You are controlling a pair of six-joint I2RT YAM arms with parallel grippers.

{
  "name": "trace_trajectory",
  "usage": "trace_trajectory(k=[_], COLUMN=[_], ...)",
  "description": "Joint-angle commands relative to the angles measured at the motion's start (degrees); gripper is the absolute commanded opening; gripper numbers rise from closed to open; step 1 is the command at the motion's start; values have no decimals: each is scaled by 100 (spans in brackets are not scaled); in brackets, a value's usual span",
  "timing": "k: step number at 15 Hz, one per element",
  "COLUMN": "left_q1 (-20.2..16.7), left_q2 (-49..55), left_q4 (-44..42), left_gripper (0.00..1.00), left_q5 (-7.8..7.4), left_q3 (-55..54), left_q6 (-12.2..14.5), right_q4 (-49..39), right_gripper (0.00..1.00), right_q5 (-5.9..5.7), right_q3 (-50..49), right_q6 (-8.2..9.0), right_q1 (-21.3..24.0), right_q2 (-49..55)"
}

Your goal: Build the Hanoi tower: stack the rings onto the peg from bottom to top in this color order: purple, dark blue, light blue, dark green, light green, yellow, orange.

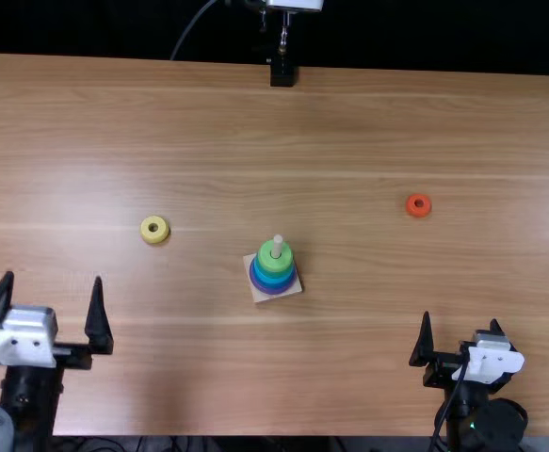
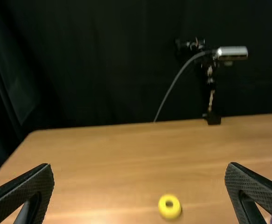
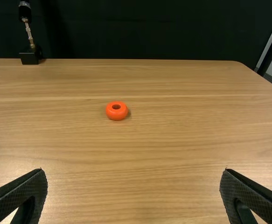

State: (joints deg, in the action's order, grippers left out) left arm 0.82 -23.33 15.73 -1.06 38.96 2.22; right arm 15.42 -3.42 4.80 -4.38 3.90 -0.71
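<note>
- Currently my left hand (image 1: 54,278) is open and empty at the lower left of the top view, its two fingers spread wide.
- My right hand (image 1: 460,318), at the lower right, is also open with nothing between its fingers.
- Beyond my left hand, the yellow ring (image 1: 162,231) lies flat on the surface (image 1: 349,358), left of the frame's middle.
- The orange ring (image 1: 426,206) lies flat too, right of the middle, farther up the frame than my right hand.
- Near the centre, the square base (image 1: 295,288) carries the peg (image 1: 277,245): purple ring (image 1: 274,290) lowest, blues above, green ring (image 1: 266,257) uppermost. I can't tell two separate greens apart; the peg's tip stands bare.
- I judge the tower nearly done, with yellow the step in hand and orange to finish.
- Next, I'd have my left hand, being closer, straddle the yellow ring, close on its rim, lift it above the peg's tip, line up the hole and lower it.
</note>
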Motion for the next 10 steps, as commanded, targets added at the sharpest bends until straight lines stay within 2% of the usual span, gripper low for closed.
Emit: trace_trajectory(k=[1, 4, 6, 7, 8, 10], left_q1=[111, 155, 138, 129, 138, 173], left_q2=[-901, -3301, -4311, -5014, -5559, -6315], left_q4=[-96, 315, 1433, 1908, 2288, 2836], left_gripper=[100, 100, 100, 100, 100, 100], left_q5=[-21, -10, -73, -21, -42, -147], left_q3=[1070, 3206, 3742, 3944, 4181, 4375], left_q6=[95, 73, 63, 63, 63, 31], right_q4=[363, 363, 363, 363, 363, 363], right_gripper=[100, 100, 100, 100, 100, 100], right_q5=[-6, -6, -6, -17, -17, -17], right_q3=[-392, -392, -392, -392, -392, -392], right_q6=[37, 37, 37, 37, 37, 37], right_q1=[41, 41, 41, 41, 41, 41], right_q2=[71, 71, 71, 71, 71, 71])
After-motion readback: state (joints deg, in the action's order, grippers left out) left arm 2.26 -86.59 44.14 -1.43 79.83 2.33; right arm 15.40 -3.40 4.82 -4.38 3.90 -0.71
